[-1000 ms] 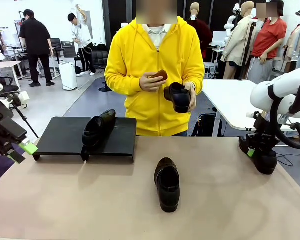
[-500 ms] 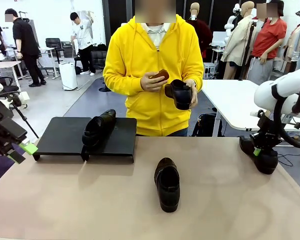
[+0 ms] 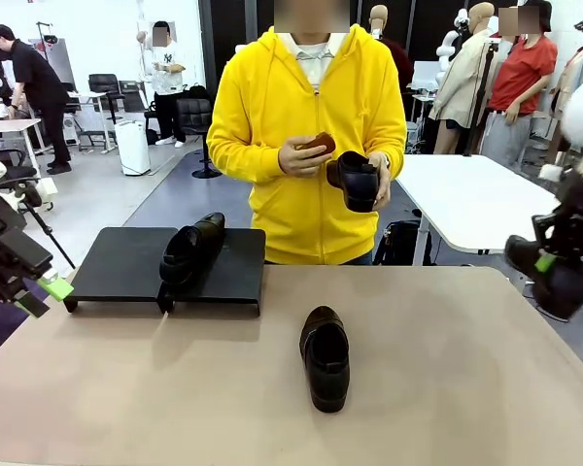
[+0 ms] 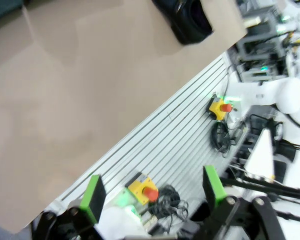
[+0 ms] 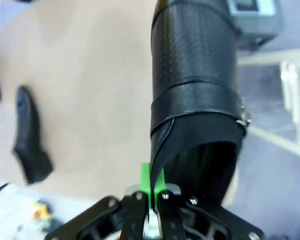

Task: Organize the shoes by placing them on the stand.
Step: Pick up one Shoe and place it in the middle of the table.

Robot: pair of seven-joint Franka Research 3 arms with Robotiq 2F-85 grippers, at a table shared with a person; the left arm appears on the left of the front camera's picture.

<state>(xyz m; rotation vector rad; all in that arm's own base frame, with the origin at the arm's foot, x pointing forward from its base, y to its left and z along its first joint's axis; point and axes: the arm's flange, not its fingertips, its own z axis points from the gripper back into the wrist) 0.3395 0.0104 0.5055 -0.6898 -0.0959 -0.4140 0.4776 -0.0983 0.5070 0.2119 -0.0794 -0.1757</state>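
One black shoe (image 3: 190, 249) lies on the low black stand (image 3: 117, 264) at the table's far left. Mid-table sits a second shoe (image 3: 325, 357), which also appears as the shoe (image 5: 29, 140) at the left of the right wrist view. A person in a yellow hoodie holds a third shoe (image 3: 356, 182) and a small brown object (image 3: 318, 144). My right gripper (image 3: 543, 263) is shut on the rim of a fourth shoe (image 3: 565, 288), lifted off the table at the far right; close up, the gripper (image 5: 151, 192) pinches that shoe (image 5: 195, 85) by the side edge of its opening. My left gripper (image 3: 41, 297) hangs open at the left edge, its gripper (image 4: 152, 192) holding nothing, with a shoe (image 4: 187, 20) far ahead.
The beige table (image 3: 447, 388) has free room around the middle shoe. A white table (image 3: 466, 199) stands behind at the right. Below the table's front edge are a slatted metal frame (image 4: 180, 145) and yellow emergency-stop boxes (image 4: 219, 107). People move in the background.
My right gripper has shut on the shoe at the table's right side and carried it up and to the right, off the tabletop. The left arm has not moved.
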